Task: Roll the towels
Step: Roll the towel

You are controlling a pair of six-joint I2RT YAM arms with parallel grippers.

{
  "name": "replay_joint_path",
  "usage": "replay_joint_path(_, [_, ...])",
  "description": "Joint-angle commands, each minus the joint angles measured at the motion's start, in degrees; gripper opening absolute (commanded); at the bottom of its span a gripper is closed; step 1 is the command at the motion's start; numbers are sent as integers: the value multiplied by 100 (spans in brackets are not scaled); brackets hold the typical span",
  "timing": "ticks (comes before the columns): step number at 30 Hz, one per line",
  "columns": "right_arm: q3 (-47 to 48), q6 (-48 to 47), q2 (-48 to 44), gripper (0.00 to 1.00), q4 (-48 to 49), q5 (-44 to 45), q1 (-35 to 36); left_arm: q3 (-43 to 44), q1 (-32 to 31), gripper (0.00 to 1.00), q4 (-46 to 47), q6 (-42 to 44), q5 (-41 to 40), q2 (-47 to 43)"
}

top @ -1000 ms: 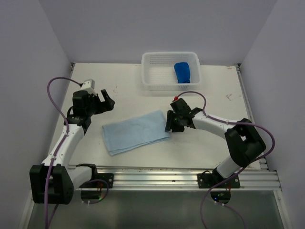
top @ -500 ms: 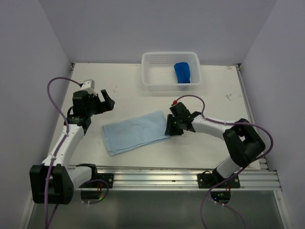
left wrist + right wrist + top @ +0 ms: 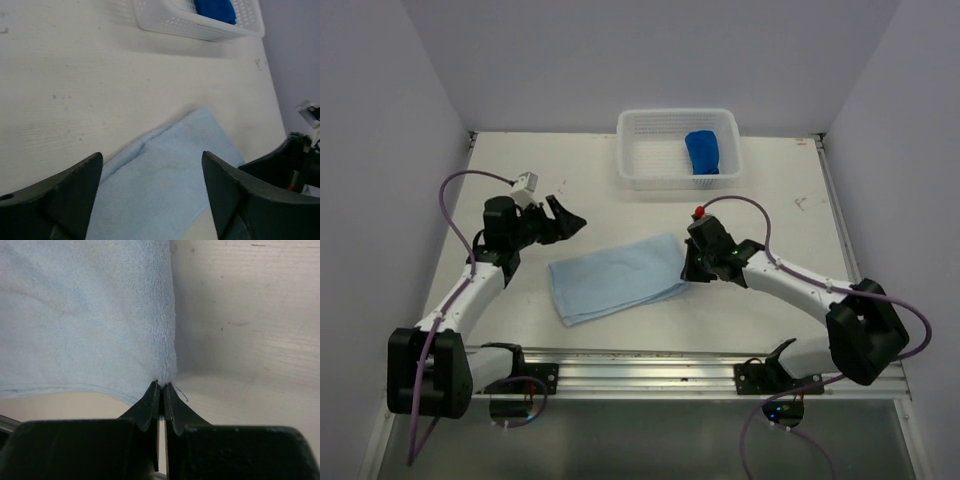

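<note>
The pale sky-blue towel (image 3: 617, 277) lies folded flat on the table's middle; it also shows in the left wrist view (image 3: 165, 190) and the right wrist view (image 3: 85, 315). My right gripper (image 3: 692, 270) is shut on the towel's right edge, its tips (image 3: 161, 385) pinching the cloth. My left gripper (image 3: 570, 218) is open and empty, above the table just right of and beyond the towel's far left corner. The dark royal-blue towel (image 3: 704, 151) lies rolled in the white basket (image 3: 650, 140).
The white perforated basket stands at the table's back middle, its rim in the left wrist view (image 3: 200, 30). Purple walls close the left, back and right. A metal rail (image 3: 700, 372) runs along the near edge.
My right gripper has pulled the pale towel's right edge to the right and a little up, shifting the towel. My left gripper has moved right toward the towel, still open.
</note>
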Motion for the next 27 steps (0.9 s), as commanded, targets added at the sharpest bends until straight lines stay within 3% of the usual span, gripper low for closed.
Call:
replay_joint_path(1, [-361, 13, -565, 0, -307, 431, 17, 20, -287, 73, 1050, -654, 809, 88])
replay_joint_path(3, [-511, 57, -715, 0, -342, 492, 8, 108, -725, 60, 1226, -856, 713, 194])
replay_joint_path(4, [-642, 83, -838, 0, -351, 510, 17, 117, -928, 43, 1314, -944, 669, 342])
replay_joint_path(6, [-836, 153, -935, 0, -351, 554, 8, 126, -1532, 34, 1647, -1225, 546, 675])
replay_joint_path(7, [-898, 180, -988, 0, -343, 571, 17, 109, -1719, 18, 1779, -1330, 519, 799])
replay_joint_path(10, [-1074, 233, -1103, 0, -325, 633, 8, 73, -2387, 2, 2386, -1761, 379, 1327])
replay_joint_path(15, [-1188, 154, -1295, 0, -492, 844, 17, 642, -3424, 0, 2712, -1894, 159, 2529])
replay_joint_path(20, [-1197, 110, -1559, 0, -562, 914, 34, 855, -3689, 0, 2984, -2140, 185, 3155])
replay_joint_path(27, [-1075, -31, -1613, 0, -580, 985, 61, 1540, -3936, 0, 2651, -1982, -70, 3849])
